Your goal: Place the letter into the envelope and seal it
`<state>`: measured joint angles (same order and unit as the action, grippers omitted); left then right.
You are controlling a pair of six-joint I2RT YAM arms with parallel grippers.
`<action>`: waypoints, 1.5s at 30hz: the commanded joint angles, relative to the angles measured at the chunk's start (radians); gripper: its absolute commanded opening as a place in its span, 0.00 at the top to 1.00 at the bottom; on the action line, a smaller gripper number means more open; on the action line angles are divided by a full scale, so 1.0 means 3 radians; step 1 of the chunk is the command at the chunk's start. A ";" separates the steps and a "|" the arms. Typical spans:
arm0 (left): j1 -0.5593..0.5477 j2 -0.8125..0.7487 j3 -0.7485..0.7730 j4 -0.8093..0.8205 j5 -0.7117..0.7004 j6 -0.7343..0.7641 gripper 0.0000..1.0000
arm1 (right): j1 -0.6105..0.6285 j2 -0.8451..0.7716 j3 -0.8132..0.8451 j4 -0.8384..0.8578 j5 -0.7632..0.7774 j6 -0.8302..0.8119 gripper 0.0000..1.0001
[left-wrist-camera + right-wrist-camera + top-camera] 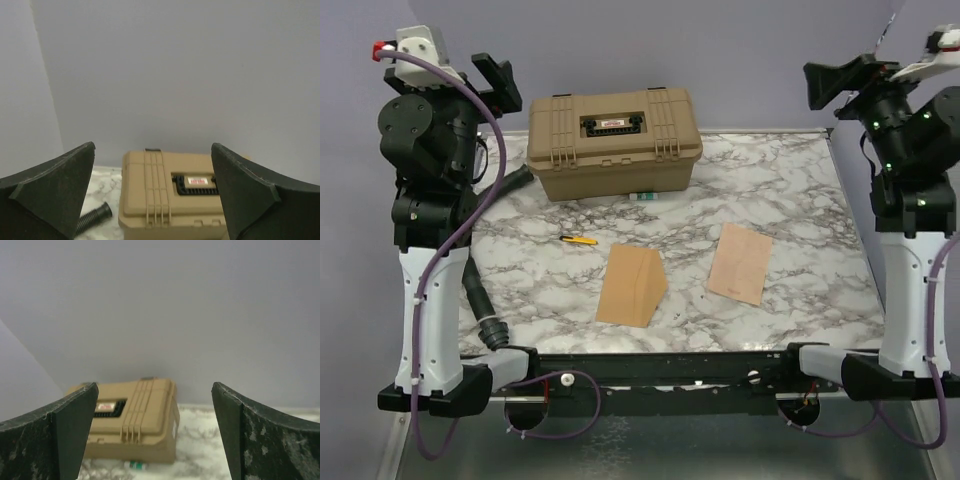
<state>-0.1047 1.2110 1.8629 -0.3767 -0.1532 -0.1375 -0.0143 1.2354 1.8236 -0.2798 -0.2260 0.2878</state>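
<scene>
A white-and-grey marbled table (790,180) carries the whole job, with a big tan plastic latched case (613,140) at its back. Both arms are raised, one on either side of that case. The left gripper (496,78) and the right gripper (842,82) have their jaws spread wide and hold nothing.

In front of the case, towards the arm bases, the flat kraft-brown paper envelope (631,285) lies untouched. The paler pinkish-tan paper letter (740,263) lies in front of the case's right corner, apart from the envelope. A small yellow-and-black pen-like object (579,240) rests in front of the case's left half.

The likely trouble is thin paper lying flat on a slick top: fingers may skate the letter away or crease it rather than lift an edge. The unpinned envelope may skid when the letter is pushed in. The two sheets look alike, so the wrong one could be picked. Whether the flap is open cannot be told.
</scene>
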 commanded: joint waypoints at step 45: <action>-0.2469 0.2831 -0.1894 0.1449 0.1386 -0.1437 0.23 | -0.0044 0.0970 -0.3626 -0.0728 0.0369 0.1377 0.39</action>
<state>-0.8398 2.0045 1.2594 0.0483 0.2577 -0.5301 -0.0246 1.4666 0.7551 -0.5179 -0.1303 0.7067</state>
